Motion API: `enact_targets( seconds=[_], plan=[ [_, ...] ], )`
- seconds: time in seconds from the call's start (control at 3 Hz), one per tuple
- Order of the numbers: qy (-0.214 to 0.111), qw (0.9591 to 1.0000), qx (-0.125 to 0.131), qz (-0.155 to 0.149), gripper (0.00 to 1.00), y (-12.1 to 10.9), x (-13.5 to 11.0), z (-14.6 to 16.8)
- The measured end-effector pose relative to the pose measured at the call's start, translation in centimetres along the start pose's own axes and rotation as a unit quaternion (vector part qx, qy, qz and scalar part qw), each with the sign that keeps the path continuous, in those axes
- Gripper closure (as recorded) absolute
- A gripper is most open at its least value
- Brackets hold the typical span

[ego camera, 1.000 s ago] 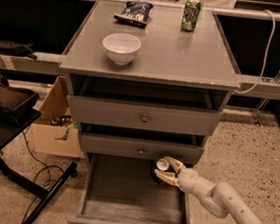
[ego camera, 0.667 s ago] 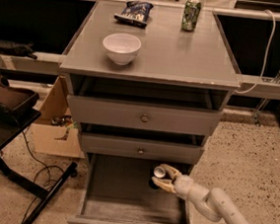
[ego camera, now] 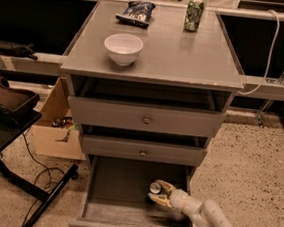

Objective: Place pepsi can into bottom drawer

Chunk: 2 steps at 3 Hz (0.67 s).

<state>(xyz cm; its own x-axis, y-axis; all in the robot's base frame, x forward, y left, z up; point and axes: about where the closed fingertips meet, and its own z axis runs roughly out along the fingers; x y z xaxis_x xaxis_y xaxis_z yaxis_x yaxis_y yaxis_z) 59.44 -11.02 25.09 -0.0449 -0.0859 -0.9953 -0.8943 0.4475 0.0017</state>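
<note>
The grey cabinet (ego camera: 157, 61) rises well above the gripper, with its two shallower drawers shut overhead. The bottom drawer (ego camera: 117, 186) is pulled out, its floor spreading beneath and to the left of the gripper. The arm (ego camera: 212, 220) reaches in from the lower right. Over the last second the gripper (ego camera: 157, 192) has sunk from near the drawer's upper back edge to deep inside the cavity. Its fingers are pinched around the pepsi can (ego camera: 153, 188), which sits between them with its silver top facing up. Whether the can already touches the floor is unclear. The carry looks nearly over, and I judge that only release and withdrawal remain.
</note>
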Motion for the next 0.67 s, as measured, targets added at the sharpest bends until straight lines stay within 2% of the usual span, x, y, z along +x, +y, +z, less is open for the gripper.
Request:
enact_targets(
  seconds=[0.33,0.67],
  plan=[
    [0.0,1.0,-0.002,0.006,1.0,0.73,2.73,0.61],
    [0.0,1.0,-0.001,0.007,0.81,0.71,2.95,0.59]
  ],
)
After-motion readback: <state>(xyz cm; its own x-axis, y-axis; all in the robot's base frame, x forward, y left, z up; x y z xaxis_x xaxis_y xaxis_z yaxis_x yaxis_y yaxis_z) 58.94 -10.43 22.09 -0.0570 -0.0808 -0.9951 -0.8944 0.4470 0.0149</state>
